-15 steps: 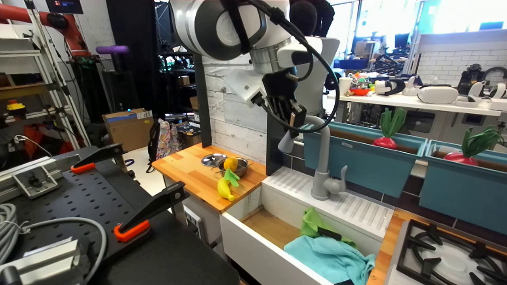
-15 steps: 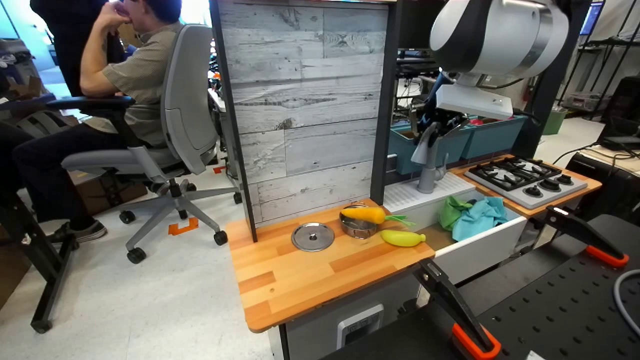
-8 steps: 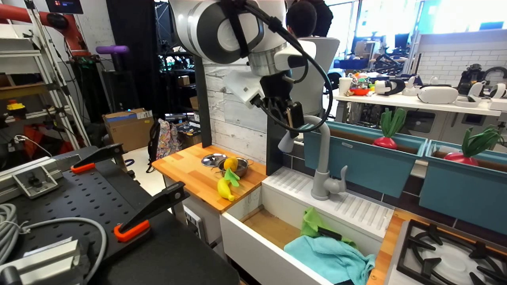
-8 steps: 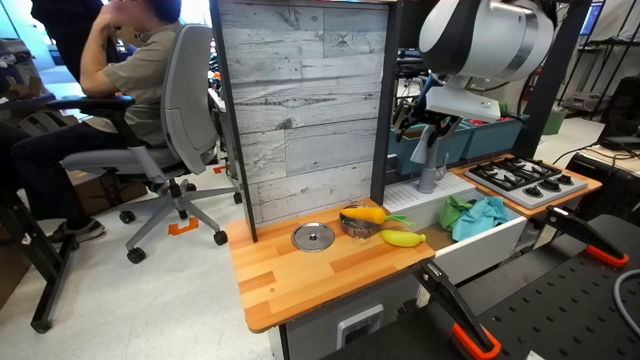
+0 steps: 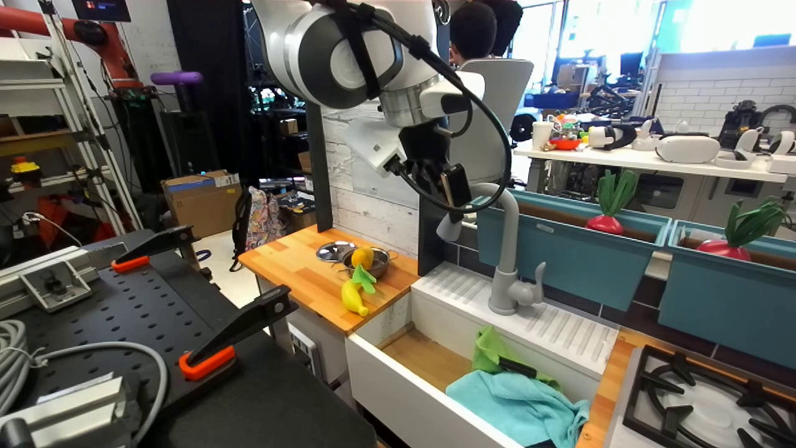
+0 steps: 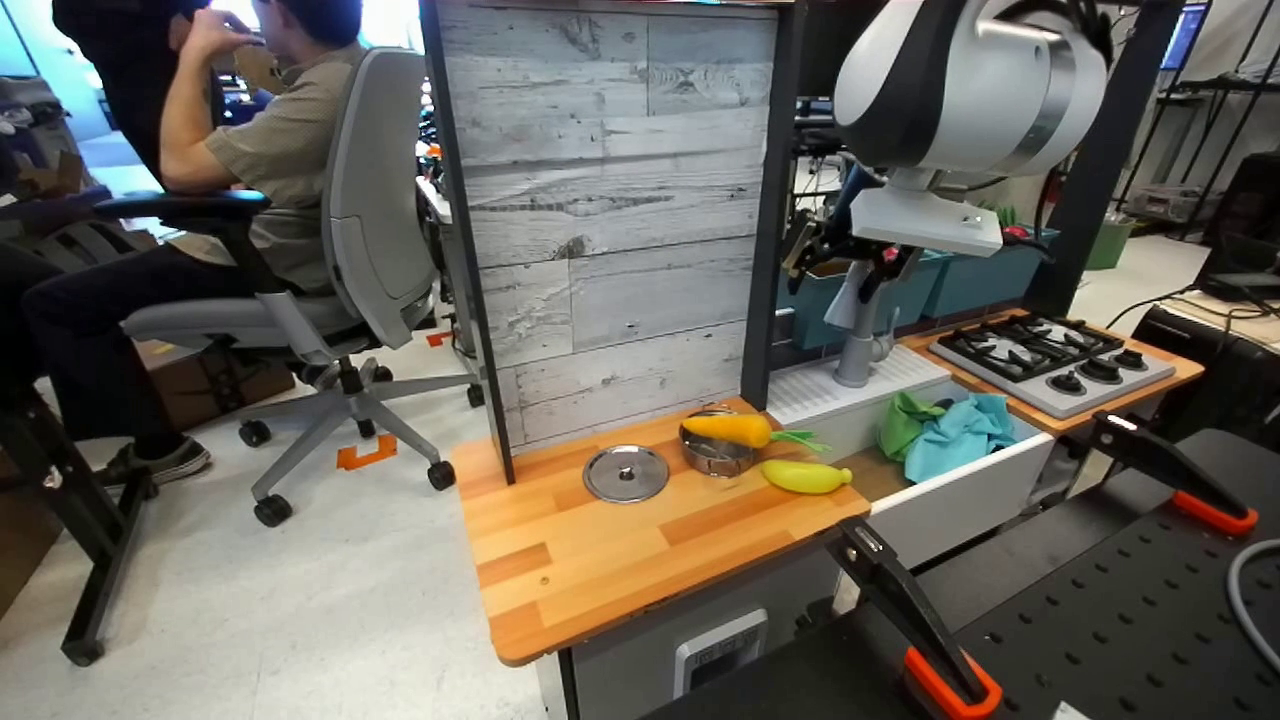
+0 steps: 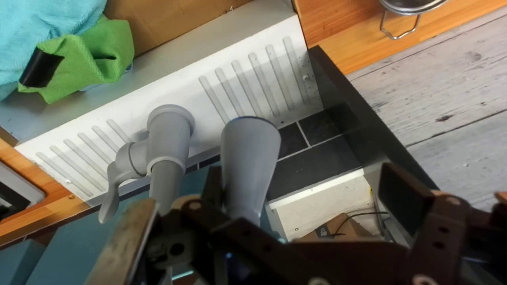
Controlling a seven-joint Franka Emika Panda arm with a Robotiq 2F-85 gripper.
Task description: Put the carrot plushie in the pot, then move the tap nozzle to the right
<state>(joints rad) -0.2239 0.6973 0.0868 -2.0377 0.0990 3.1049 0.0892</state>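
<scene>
Slightly further to the left of the picture than half a second ago, the robot arm (image 5: 346,66) reaches down to the grey tap (image 5: 509,242) in an exterior view; the carrot (image 5: 362,257) and the pot (image 5: 380,269) have kept their places. The tap's nozzle (image 5: 448,228) points downward beside the arm's end. On the wooden counter (image 5: 292,267) the carrot's green leaves (image 5: 364,279) hang over the pot's rim toward a yellow banana (image 5: 353,298). The white sink (image 5: 404,398) holds a blue towel (image 5: 522,401) and a green towel (image 5: 488,348), bunched together.

In an exterior view the lid (image 6: 626,474) lies flat on the wood just beside the pot. The carrot lies across the pot's mouth, its tip by one edge and its leaves sticking out past the other; how deep it sits I cannot tell. Beyond the sink is a stove (image 6: 1050,362), and a person (image 6: 285,150) sits in a chair (image 6: 375,200) in the background.

In the wrist view the gripper (image 7: 305,180) comes in from the bottom with its fingers (image 7: 404,198) spread wide. The nozzle shows in the gap between them, close to the finger on the left of the picture; whether the two touch I cannot tell. At the top right the pot's wire handle (image 7: 393,37) shows over the counter.
</scene>
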